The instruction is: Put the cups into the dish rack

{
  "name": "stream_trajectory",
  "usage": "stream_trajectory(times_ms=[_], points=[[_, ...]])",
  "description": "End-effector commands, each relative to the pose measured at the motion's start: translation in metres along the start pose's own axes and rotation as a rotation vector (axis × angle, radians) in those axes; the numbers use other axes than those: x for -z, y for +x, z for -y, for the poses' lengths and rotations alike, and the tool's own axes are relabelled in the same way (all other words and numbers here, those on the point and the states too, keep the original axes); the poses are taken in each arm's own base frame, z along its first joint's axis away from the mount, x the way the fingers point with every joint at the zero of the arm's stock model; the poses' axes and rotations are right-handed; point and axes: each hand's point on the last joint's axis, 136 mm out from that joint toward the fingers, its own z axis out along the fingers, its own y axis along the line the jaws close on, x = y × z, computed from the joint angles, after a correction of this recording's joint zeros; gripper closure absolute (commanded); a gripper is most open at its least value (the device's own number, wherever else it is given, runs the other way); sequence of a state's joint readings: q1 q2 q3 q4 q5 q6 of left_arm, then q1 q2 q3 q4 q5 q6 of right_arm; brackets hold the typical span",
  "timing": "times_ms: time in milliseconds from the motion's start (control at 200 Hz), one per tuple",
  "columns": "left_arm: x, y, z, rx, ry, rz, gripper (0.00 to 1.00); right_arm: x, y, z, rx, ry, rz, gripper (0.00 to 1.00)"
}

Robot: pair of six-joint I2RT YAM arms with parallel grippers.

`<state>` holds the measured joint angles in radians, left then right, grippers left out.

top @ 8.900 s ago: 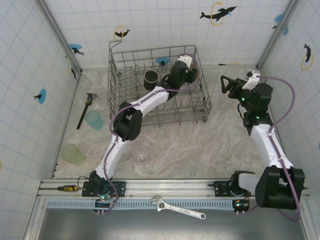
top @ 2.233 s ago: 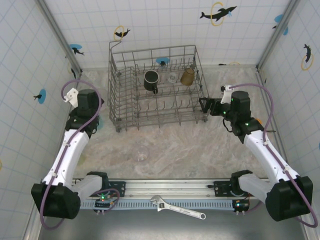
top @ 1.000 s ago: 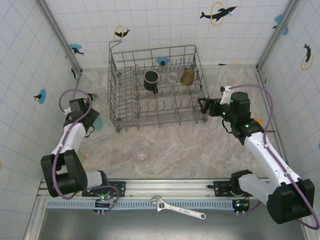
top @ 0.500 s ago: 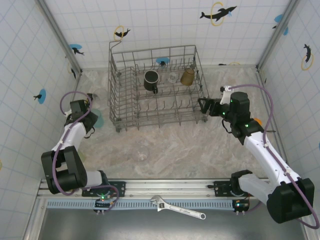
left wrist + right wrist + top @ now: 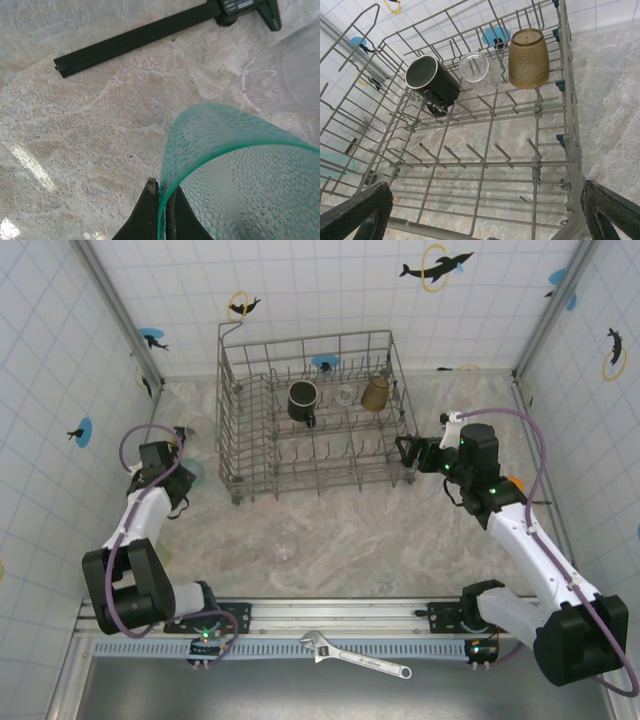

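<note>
A: So where does this go wrong?

B: Mostly at the pinch. The left gripper (image 5: 161, 212) is clamped on the thin rim of the pale teal dimpled translucent cup (image 5: 235, 175), one finger inside and one outside. I'd guess a quick lift lets the cup swing or slip free.

A: Any neighbours?

B: A clear plastic glass (image 5: 285, 70) sits just beside it, with a black caliper (image 5: 150, 35) beyond. A sideways drag could knock either.

A: And the rack?

B: The large grey wire dish rack (image 5: 226, 410) stands near that cup, on its right. Its far row holds a black handled mug (image 5: 432, 82), a small clear glass (image 5: 474, 66) and an amber dimpled tumbler (image 5: 528, 57). A low carry could catch the rack's wall or tines. The right gripper (image 5: 485, 200) hangs spread wide and empty at the rack's near right corner.

A: What about the surface?

B: It's a beige marbled tabletop (image 5: 400, 530) that looks smooth, so a bumped cup probably slides. White gridded tile walls (image 5: 330, 290) with blue fish stickers close three sides.
</note>
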<state>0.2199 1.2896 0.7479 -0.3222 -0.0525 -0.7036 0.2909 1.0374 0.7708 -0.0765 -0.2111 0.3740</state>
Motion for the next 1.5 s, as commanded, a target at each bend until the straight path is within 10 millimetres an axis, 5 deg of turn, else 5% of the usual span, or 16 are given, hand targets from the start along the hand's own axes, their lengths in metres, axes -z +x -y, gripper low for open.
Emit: stream_trajectory(times_ms=[0,200,1101,1491], points=[[0.016,-0.012,0.003,-0.015,0.014,0.046,1.00,-0.003,-0.004,-0.006,0.007,-0.026,0.024,0.00],[0.025,-0.015,0.016,-0.025,0.078,0.044,1.00,-0.003,-0.004,-0.008,-0.001,-0.033,0.027,0.00],[0.103,-0.083,0.096,-0.039,0.414,0.260,1.00,-0.014,-0.002,-0.016,0.005,-0.068,0.001,0.00],[0.139,-0.083,0.167,-0.109,0.806,0.202,1.00,-0.019,-0.005,-0.027,-0.017,-0.110,-0.004,0.00]])
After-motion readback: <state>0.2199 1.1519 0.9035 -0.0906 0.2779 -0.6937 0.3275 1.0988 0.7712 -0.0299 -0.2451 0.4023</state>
